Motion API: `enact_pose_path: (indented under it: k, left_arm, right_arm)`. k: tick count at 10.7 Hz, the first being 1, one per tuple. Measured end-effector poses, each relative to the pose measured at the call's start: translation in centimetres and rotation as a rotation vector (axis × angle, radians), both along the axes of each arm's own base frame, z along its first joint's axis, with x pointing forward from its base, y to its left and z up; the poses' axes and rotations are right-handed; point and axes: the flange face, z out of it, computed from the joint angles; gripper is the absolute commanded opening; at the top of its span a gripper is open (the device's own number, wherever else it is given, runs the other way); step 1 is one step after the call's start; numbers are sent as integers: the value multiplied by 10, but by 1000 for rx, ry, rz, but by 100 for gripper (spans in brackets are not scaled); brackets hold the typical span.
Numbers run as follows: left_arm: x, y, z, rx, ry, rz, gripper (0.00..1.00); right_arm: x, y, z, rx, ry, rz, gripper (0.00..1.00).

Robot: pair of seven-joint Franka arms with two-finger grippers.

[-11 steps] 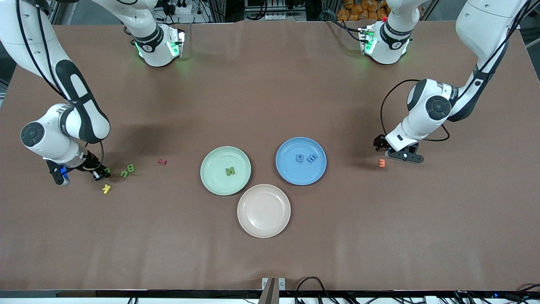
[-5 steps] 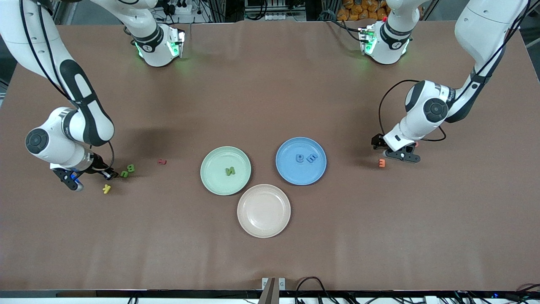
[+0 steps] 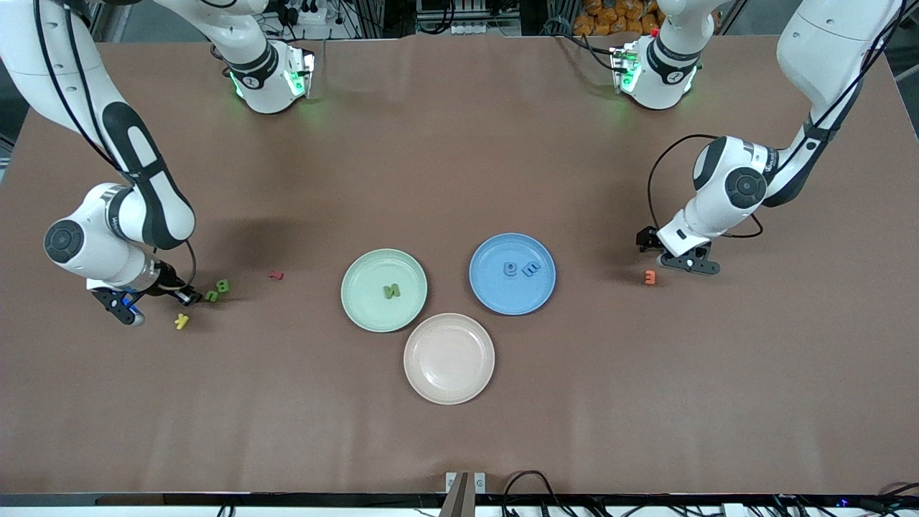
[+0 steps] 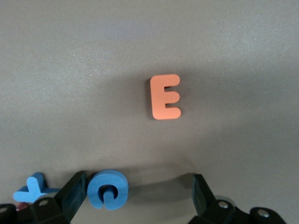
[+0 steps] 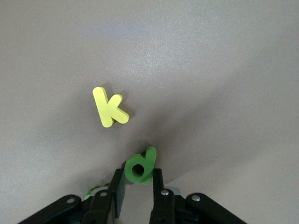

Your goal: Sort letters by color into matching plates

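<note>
Pinching a small green letter d [image 5: 139, 168] between its fingers, the right claw [image 3: 188, 295] sits low at the middle left of the front picture, by the tabletop [image 3: 459, 179]. Two more green letters [image 3: 217, 290] lie just beside it, a yellow k [image 3: 182, 321] lies a little lower in the picture, and a dark red letter [image 3: 276, 274] lies apart, toward the plates. The left claw [image 4: 135, 193] hangs at the middle right of the front picture with its fingers wide apart and holds nothing. In its wrist picture a blue letter [image 4: 108, 189] lies between the fingers, another blue letter [image 4: 32, 189] lies next to it, and an orange E [image 4: 165, 96] lies close by. In the middle, the green plate [image 3: 359, 283] holds a green N [image 3: 390, 291], the blue plate [image 3: 488, 287] holds two blue letters [image 3: 522, 269], and the pinkish plate [image 3: 449, 358] sits lowest, close to the other two.
</note>
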Motion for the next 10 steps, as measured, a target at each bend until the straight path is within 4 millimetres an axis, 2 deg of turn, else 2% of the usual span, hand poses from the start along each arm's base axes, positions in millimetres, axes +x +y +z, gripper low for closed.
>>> enact_pose_path:
  k: [4, 5, 6, 7, 8, 10]
  left_arm:
    - [-2, 0, -1, 1, 4, 0, 100]
    - [-2, 0, -1, 1, 4, 0, 100]
    - [-2, 2, -1, 2, 4, 2, 91]
    - [-2, 4, -1, 3, 5, 6, 31]
    - [-2, 5, -1, 5, 4, 9, 0]
    - [-1, 8, 2, 16, -5, -2, 0]
  right_arm:
    - [0, 0, 0, 0, 0, 7, 26]
    - [0, 0, 0, 0, 0, 8, 22]
    - [0, 0, 0, 0, 0, 8, 20]
    - [0, -1, 0, 0, -1, 9, 20]
    - [0, -1, 0, 0, -1, 10, 20]
    - [0, -1, 0, 0, -1, 11, 20]
